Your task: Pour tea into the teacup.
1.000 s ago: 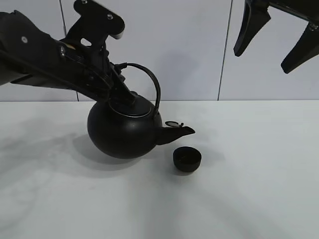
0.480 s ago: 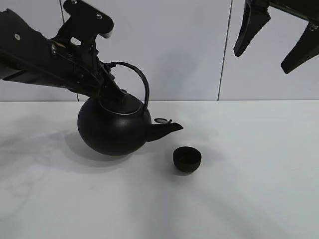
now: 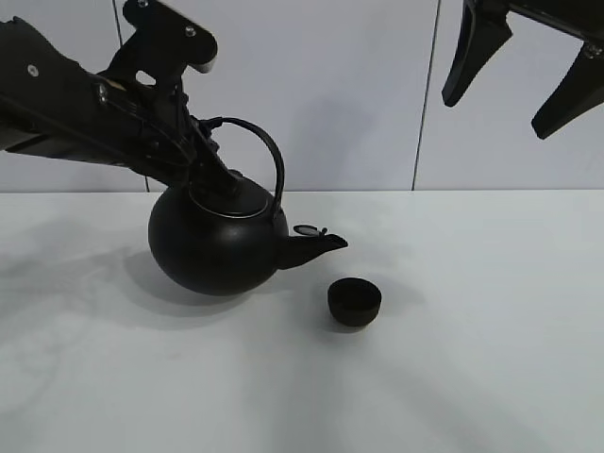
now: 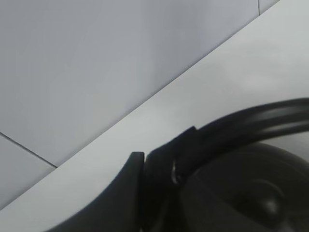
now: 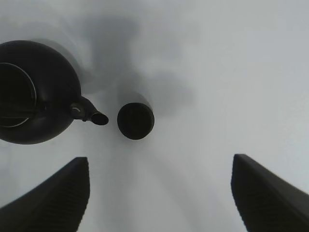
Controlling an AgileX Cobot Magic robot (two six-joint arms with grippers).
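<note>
My left gripper (image 3: 215, 175) is clamped on the arched handle (image 3: 274, 160) of the kettle (image 3: 212, 250), low on its rear side, and the wrist view shows a finger (image 4: 123, 193) on each side of it. The kettle is at the left of the white table (image 3: 472, 377) with its spout (image 3: 316, 247) aimed toward the teacup (image 3: 354, 302). The teacup stands upright on the table just beside the spout tip and apart from it; whether the kettle's base touches the table I cannot tell. My right gripper (image 3: 498, 115) hangs high over the right side, jaws spread wide, well apart from both.
</note>
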